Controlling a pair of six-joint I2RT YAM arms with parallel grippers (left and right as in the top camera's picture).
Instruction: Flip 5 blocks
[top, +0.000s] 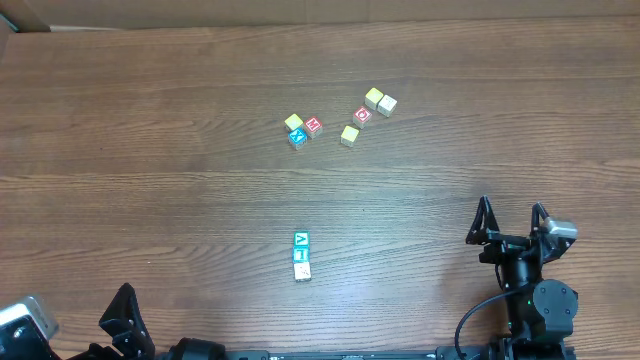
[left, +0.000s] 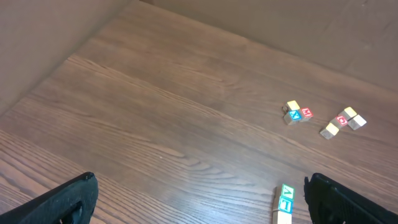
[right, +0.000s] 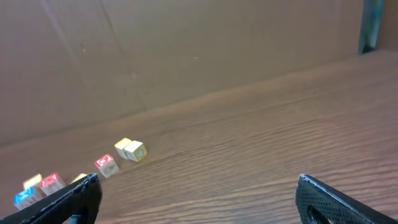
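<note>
Ten blocks (top: 301, 255) counted, all small painted wooden cubes, far smaller than my jaws. I judge them light, stiff and not fragile. The painted faces look smooth, so a shallow pinch may let a cube squirt out or spin. Best hold, I think: two opposite side faces, pads centred, then roll the cube a quarter or half turn and set it down. Near row (top: 301, 240): two teal and one cream, touching end to end in a line running away from me, roughly midway between my arms. Its long sides are free, so each cube can be taken across the row's width. Middle cluster (top: 303, 128): yellow, red and blue cubes pressed together, with little room for a finger between them. Far-right cluster (top: 372, 105): red, yellow and cream close together, with one yellow cube (top: 349, 135) a little apart nearer me. That loner looks the easiest first pick, with all four sides free. Everything sits on the bare wood-grain tabletop (top: 150, 150). Right tool (top: 511, 212) is spread wide and empty, at the near right, well apart from every cube. Left tool (left: 200, 182) is likewise released and empty, high at the near left corner, with the near row just ahead of its right finger in the wrist view.
</note>
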